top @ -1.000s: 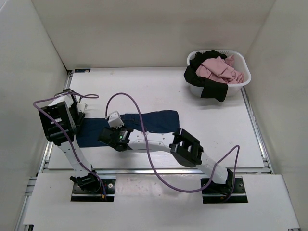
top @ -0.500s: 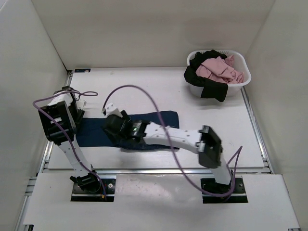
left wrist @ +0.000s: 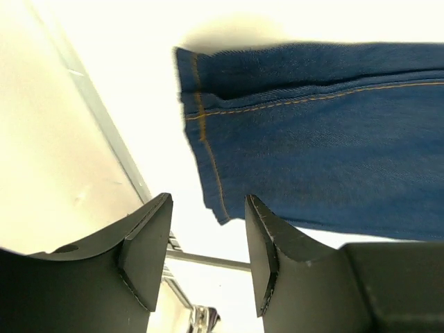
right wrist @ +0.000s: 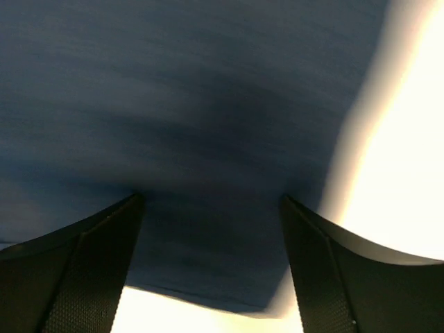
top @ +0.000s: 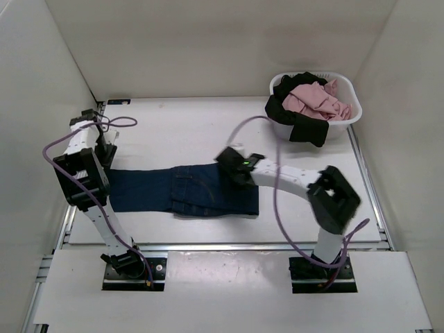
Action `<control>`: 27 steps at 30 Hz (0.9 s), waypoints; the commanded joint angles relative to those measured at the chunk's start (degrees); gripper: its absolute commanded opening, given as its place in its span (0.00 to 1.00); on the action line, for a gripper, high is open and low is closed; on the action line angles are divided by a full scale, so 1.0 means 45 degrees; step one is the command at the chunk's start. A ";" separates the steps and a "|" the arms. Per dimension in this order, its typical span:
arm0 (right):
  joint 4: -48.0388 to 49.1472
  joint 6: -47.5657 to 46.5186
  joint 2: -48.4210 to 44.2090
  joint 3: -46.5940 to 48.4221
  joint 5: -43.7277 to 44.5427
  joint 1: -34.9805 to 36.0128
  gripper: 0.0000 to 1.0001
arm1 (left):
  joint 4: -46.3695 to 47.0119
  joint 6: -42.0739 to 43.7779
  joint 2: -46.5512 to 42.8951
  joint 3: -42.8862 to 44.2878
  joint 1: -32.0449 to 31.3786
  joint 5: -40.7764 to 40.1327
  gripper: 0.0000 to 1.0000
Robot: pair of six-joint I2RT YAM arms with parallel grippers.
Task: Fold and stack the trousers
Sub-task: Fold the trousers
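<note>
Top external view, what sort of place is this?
Probably a robot test cell for folding laundry: white walls enclose a table, the left arm and right arm are bolted at its near edge, and there are trousers and a basket of clothes.

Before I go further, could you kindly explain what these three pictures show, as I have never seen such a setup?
These are two small robot arms bolted at the near edge of a white table, each ending in a two-finger gripper. The wide picture looks down from above and behind them; the other two come from a camera on each wrist. Dark blue trousers lie lengthwise on the table. The left gripper is open near a leg hem, holding nothing. The right gripper is open close over the cloth at the other end; whether it touches is unclear. At the far right stands a white basket with pink clothes and a black garment.
</note>
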 commanded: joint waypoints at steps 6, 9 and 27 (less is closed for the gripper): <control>0.2979 0.0737 -0.5239 -0.4907 -0.4439 -0.3712 0.90 | -0.2820 0.0626 -0.2283 0.3263 -0.2168 0.5253 0.58; 0.3052 0.0480 -0.5514 -0.5471 -0.4495 -0.4392 0.91 | -0.2820 0.1016 -0.2618 0.3263 -0.4627 0.6642 0.58; 0.7876 0.2683 -0.1666 -0.7774 -0.9593 -0.6506 0.47 | 0.1592 0.0313 -0.0958 -0.2282 -0.9595 0.5728 0.59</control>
